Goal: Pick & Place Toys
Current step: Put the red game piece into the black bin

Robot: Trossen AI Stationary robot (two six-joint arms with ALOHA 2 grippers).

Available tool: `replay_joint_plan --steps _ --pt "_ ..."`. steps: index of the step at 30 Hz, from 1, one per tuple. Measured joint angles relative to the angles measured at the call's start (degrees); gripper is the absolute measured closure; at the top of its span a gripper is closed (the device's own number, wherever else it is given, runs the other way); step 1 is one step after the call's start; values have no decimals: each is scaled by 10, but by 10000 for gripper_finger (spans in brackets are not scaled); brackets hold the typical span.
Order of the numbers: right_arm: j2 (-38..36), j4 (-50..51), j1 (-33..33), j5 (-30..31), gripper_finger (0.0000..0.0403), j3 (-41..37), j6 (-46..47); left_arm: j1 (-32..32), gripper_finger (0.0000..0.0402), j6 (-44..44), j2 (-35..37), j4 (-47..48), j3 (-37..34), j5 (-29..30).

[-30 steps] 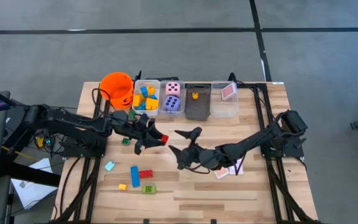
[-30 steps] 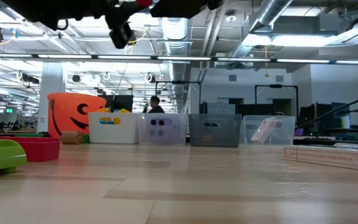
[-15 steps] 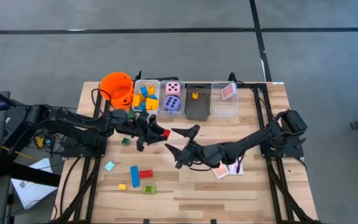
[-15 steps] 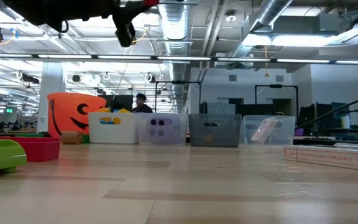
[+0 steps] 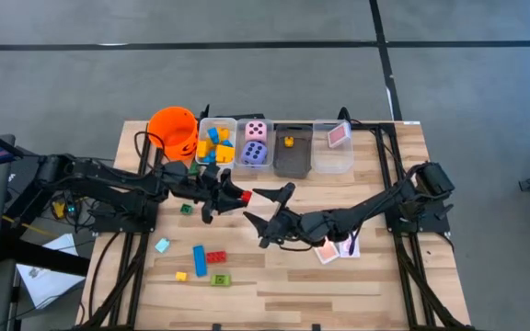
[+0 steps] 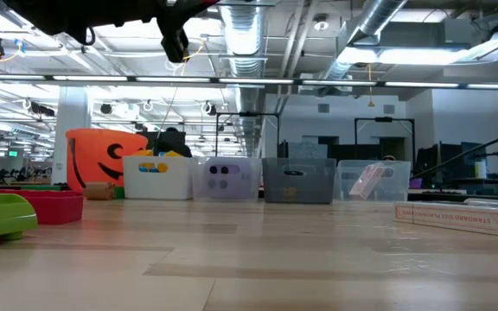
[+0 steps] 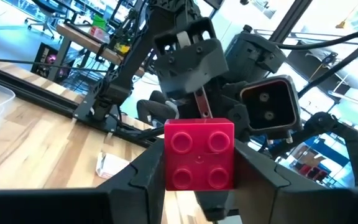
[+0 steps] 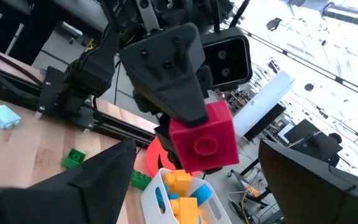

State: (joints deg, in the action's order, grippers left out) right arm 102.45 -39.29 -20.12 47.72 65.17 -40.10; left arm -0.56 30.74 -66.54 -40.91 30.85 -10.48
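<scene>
— Left gripper first: we see its two fingers closed on a red block, clamped by its sides and held in the air above the table, studs toward the wrist camera.

— And the right gripper?

— We find it just beside the held block, facing it, fingers spread wide with nothing between them. In its own wrist view the red block sits between those two dark fingers but clear of both.

— What lies around the left gripper?

— Behind it, we count a row of containers at the table's far edge: an orange bucket, a clear bin of yellow and blue blocks, a bin holding the pink die and the purple die, a grey bin with one small yellow piece, and a clear bin with a pink-white card.

— And on the near side?

— A small green block lies close by the gripper. Farther toward the front edge we see a light blue block, a blue block, a red brick, a yellow block and a green brick. More cards lie under the right arm.
</scene>
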Motion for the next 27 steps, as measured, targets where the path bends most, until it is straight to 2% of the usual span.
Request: replay_joint_plan --steps 10,18,27 --pt "0 -3 0 -18 68 0 1 -10 270 2 -59 -7 25 0" --pt "0 4 -1 -18 69 0 2 -10 270 -2 -70 -8 46 0" --pt "0 9 -1 -13 100 0 2 -11 270 -2 -70 -4 46 -10"
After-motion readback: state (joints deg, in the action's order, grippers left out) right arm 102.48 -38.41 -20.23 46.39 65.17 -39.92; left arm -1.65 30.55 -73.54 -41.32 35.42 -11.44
